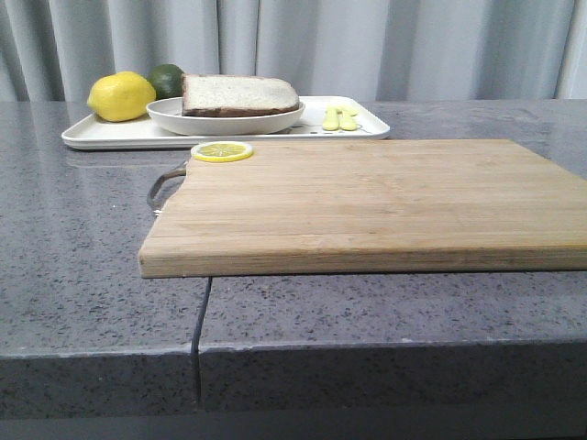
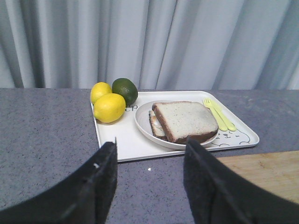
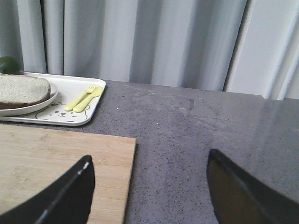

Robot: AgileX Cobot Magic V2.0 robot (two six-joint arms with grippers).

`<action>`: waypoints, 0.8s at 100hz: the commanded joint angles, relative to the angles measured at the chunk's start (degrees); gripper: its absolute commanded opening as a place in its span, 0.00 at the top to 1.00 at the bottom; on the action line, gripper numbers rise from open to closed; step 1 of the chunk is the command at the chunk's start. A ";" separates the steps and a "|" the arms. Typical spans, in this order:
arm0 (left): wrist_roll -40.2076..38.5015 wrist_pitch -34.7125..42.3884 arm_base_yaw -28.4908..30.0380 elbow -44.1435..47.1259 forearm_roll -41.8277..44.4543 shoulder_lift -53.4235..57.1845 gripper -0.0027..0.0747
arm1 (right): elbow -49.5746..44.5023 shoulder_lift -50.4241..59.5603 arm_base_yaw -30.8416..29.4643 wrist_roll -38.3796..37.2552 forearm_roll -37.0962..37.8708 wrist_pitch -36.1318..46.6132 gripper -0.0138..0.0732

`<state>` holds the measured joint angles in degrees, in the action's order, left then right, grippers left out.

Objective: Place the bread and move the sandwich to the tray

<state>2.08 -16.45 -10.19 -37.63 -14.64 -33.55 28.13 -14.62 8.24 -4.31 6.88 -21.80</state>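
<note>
While both arms sit back from the work, the tray (image 1: 101, 136) lies at the far left of the grey table (image 1: 83, 275). On it rests the plate (image 1: 174, 116), and in the plate the sandwich (image 2: 182, 122): the bread (image 1: 237, 93) on top, a thinner slice showing under its left edge in the left wrist view. Any egg is hidden, so I cannot confirm it.

Left of the plate on the tray: two lemons (image 2: 109, 108) and a dark green fruit (image 2: 125, 90), possibly a lime. Right of the plate: yellow fork and spoon (image 3: 84, 98).

Board (image 1: 367, 206) lies nearer, right of centre, bare except a lemon slice (image 1: 222, 151) at its far left corner.

Left gripper (image 2: 149, 186): jaws apart, nothing between, above the table near the tray's near edge.
Right gripper (image 3: 149, 191): jaws wide apart, empty, over the board's right edge.
</note>
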 commanded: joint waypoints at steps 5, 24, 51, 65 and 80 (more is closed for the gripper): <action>-0.14 8.10 -0.54 5.12 -0.82 6.03 0.56 | 0.55 -0.54 -0.31 -0.16 0.83 5.16 0.25; -0.14 9.68 -0.54 11.91 -0.82 10.97 0.56 | -2.95 -0.54 -0.31 -0.15 0.83 6.60 0.25; -0.14 9.81 -0.54 14.19 -0.82 11.00 0.57 | -4.60 -0.54 -0.31 -0.15 0.83 6.04 0.26; -0.14 9.93 -0.54 14.19 -0.82 11.00 0.70 | -4.60 -0.54 -0.31 -0.15 0.83 6.48 0.36; -0.14 10.14 -0.54 14.19 -0.82 11.00 0.93 | -4.60 -0.54 -0.31 -0.15 0.83 6.37 0.67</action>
<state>2.08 -11.19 -10.19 -21.89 -14.75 -22.33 22.08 -14.62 8.24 -4.31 6.88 -20.16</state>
